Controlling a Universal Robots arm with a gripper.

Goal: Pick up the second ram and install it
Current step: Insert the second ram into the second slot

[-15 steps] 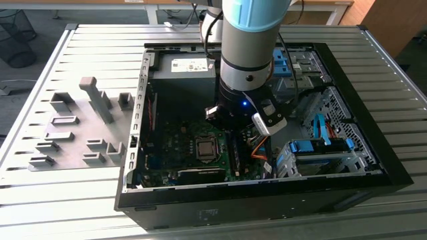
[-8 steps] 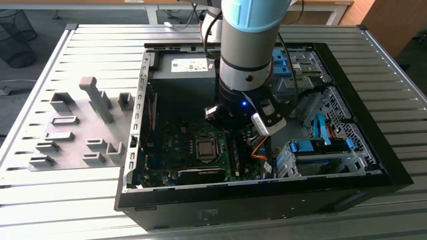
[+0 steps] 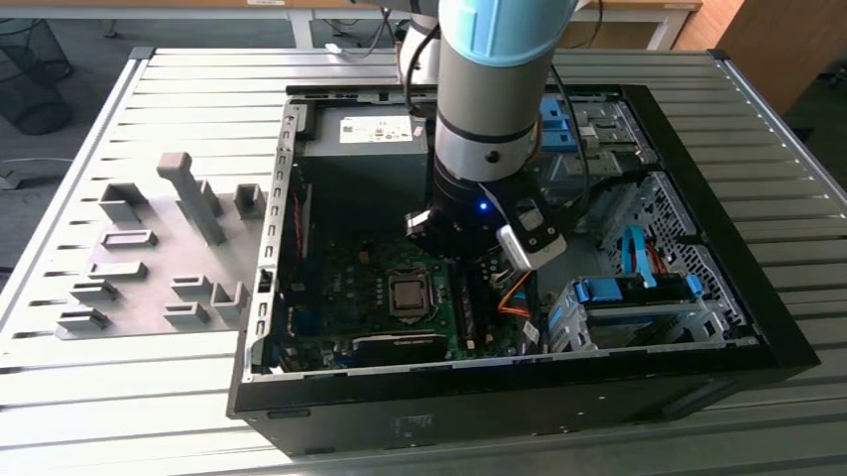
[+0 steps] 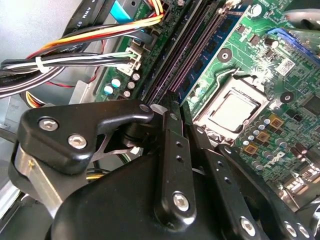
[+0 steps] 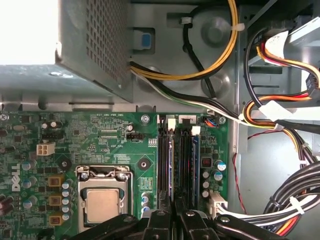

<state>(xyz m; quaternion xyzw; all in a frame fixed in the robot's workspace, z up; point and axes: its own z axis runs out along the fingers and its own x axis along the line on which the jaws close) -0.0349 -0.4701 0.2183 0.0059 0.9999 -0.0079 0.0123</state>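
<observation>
The gripper (image 5: 175, 220) is lowered over the motherboard's memory slots (image 5: 177, 160), its fingers (image 4: 172, 150) drawn narrow around the second ram (image 4: 207, 52), which is seated in a slot. Pressure is judged best applied straight down, evenly, until the end latches (image 5: 171, 123) are closed.

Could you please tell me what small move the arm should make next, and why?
Probably a short, straight press down. The hand sits over about the middle of the second ram, which stands on edge in the slot nearest the processor socket; I cannot tell whether it is fully seated.
</observation>
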